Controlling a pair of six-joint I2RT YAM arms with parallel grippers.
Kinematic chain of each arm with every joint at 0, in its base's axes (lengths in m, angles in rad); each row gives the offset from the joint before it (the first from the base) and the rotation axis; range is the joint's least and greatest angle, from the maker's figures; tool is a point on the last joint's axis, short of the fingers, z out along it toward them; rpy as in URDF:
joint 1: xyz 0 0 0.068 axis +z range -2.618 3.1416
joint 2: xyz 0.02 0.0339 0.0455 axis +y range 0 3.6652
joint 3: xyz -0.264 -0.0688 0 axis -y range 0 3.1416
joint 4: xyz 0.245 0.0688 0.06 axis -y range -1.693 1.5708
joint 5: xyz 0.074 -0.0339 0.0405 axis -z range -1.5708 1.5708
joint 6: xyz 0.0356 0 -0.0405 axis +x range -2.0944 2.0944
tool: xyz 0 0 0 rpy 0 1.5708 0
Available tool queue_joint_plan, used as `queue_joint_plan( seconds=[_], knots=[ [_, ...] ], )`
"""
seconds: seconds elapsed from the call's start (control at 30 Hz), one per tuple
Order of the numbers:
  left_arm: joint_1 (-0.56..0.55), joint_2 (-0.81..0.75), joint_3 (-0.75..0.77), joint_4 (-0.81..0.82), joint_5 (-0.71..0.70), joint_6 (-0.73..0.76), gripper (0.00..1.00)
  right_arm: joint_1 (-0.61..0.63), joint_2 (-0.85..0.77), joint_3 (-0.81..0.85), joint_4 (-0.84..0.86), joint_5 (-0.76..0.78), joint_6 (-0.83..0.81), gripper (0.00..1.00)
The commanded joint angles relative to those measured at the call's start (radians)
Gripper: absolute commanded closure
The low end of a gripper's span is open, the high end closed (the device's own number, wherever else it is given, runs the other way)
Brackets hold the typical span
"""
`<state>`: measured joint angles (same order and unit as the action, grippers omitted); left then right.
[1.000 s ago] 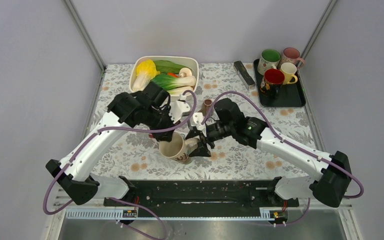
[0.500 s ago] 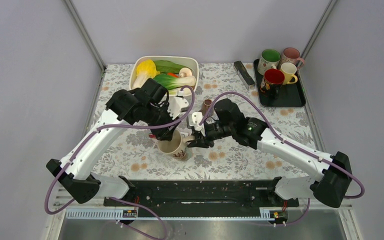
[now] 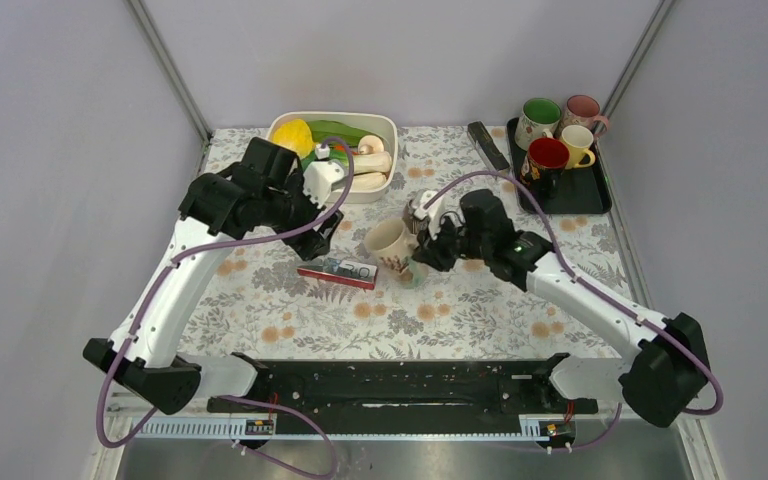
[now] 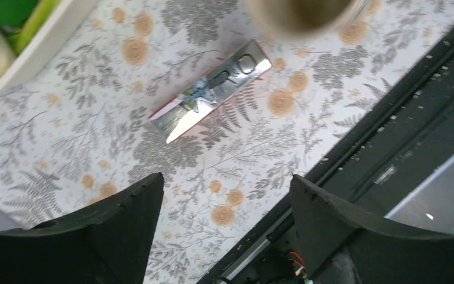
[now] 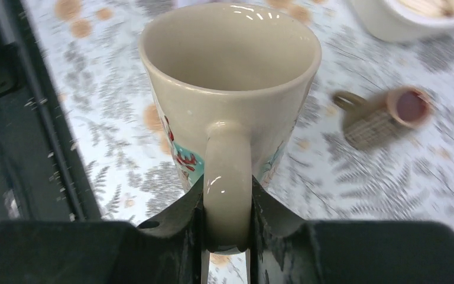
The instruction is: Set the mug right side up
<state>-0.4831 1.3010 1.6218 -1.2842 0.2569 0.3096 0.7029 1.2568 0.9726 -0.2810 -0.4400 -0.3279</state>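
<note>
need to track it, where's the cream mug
Top view: cream mug mid-table, handle held in the right gripper, just right of the red packet.

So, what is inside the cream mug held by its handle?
Only bare cream inner wall shows inside the mug; nothing sticks out. Its bottom is hidden by the near rim.

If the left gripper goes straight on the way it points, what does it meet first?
Probably the flowered tablecloth, close beside the flat red-edged packet; the left gripper's depth is unclear.
</note>
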Motion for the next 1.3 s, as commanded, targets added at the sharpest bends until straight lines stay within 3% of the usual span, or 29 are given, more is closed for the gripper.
queue_joint_plan(
  seconds=[0.0,0.1,0.33,0.53,0.7,0.93,1.27],
  knots=[
    [0.031,-0.038,0.035,0.064,-0.176,-0.024,0.17,-0.144,-0.154,0.003,0.232,0.096,0.119,1.00],
    [0.073,-0.050,0.003,0.091,-0.183,-0.052,0.03,-0.282,-0.217,-0.028,0.343,0.172,0.188,1.00],
    [0.154,-0.101,-0.186,0.272,-0.049,-0.088,0.01,-0.667,-0.179,-0.059,0.641,0.379,0.268,1.00],
    [0.195,-0.127,-0.340,0.432,0.021,-0.101,0.01,-0.904,0.004,-0.028,0.857,0.335,0.208,1.00],
    [0.219,-0.078,-0.352,0.393,0.013,-0.060,0.01,-1.077,0.176,-0.026,1.111,0.130,0.246,1.00],
    [0.287,-0.017,-0.318,0.360,0.023,-0.064,0.01,-1.166,0.428,0.078,1.142,-0.024,0.233,1.00],
    [0.317,0.040,-0.236,0.346,0.023,-0.066,0.01,-1.181,0.554,0.141,1.012,-0.084,0.037,1.00]
  ],
)
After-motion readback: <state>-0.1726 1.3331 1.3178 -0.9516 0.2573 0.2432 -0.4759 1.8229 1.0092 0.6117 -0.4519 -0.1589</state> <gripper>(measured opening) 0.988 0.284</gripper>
